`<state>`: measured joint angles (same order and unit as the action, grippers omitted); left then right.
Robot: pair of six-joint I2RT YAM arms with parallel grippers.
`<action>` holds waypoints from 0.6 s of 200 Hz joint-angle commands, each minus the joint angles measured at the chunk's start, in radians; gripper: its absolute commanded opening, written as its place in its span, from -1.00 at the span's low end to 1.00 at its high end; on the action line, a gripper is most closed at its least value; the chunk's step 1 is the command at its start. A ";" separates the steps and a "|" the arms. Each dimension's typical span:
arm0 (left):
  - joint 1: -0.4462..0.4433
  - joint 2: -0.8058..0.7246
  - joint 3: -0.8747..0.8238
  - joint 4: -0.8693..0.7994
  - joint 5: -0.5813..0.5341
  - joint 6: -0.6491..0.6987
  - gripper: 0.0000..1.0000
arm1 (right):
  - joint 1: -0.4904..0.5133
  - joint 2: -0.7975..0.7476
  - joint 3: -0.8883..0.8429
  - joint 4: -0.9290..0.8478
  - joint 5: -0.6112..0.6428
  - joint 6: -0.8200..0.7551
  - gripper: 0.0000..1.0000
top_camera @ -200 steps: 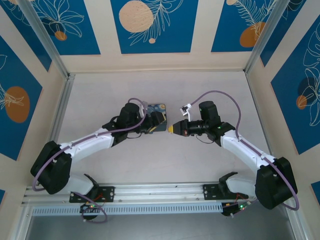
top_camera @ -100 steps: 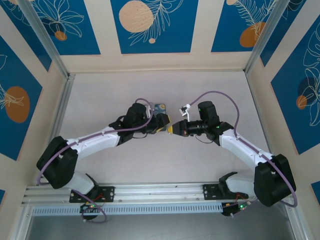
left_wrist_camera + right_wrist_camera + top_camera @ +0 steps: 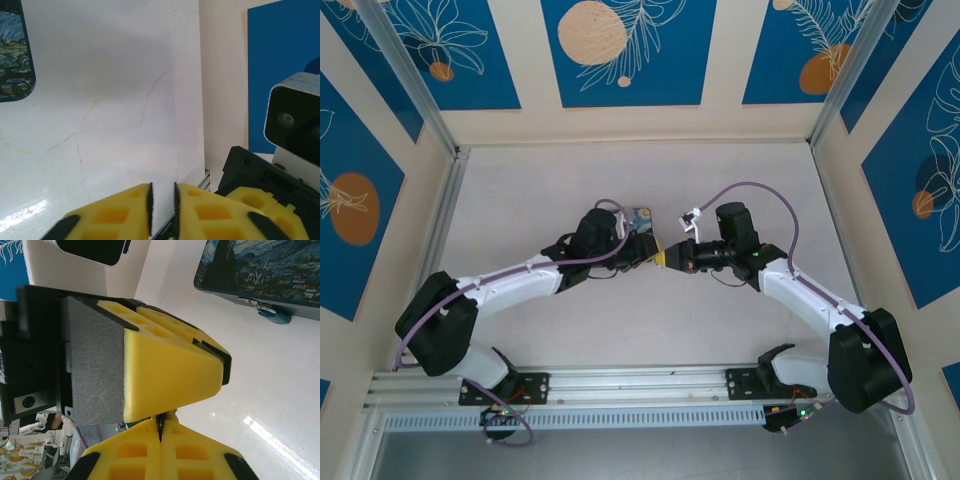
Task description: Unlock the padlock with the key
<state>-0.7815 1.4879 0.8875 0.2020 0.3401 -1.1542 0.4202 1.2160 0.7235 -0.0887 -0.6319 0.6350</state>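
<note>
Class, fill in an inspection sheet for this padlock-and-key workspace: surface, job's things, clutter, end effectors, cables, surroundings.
Surface: pale table with faint veining.
Job's things: padlock sits at the clasp of the painted tin; a thin sliver, probably the key, is pinched at the right fingertips.
Clutter: nothing seen.
End effectors: left end effector narrowly open; right end effector shut on the sliver; the two tips nearly meet beside the tin.
Cables: a purple cable loops along each arm.
Surroundings: blue-and-cream wall panels; metal rail at the near edge.
</note>
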 commanded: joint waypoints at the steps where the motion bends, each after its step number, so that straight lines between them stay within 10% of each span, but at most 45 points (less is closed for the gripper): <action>1: -0.014 0.011 0.022 0.012 0.009 0.012 -0.79 | -0.007 0.011 -0.012 0.009 -0.003 -0.017 -1.00; 40: -0.015 0.014 0.025 -0.002 -0.002 0.028 -1.00 | -0.011 0.007 -0.006 -0.008 -0.002 -0.022 -0.99; 104: -0.012 -0.078 0.047 -0.078 -0.130 0.281 -1.00 | -0.157 -0.179 -0.040 -0.058 0.001 0.080 0.98; 120: -0.010 -0.109 0.038 -0.043 -0.147 0.356 -1.00 | -0.172 -0.208 -0.044 -0.050 0.038 0.132 0.99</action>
<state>-0.7841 1.4528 0.8989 0.1356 0.2535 -0.9630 0.2695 1.0550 0.6979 -0.1242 -0.6094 0.6872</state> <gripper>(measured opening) 0.042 0.984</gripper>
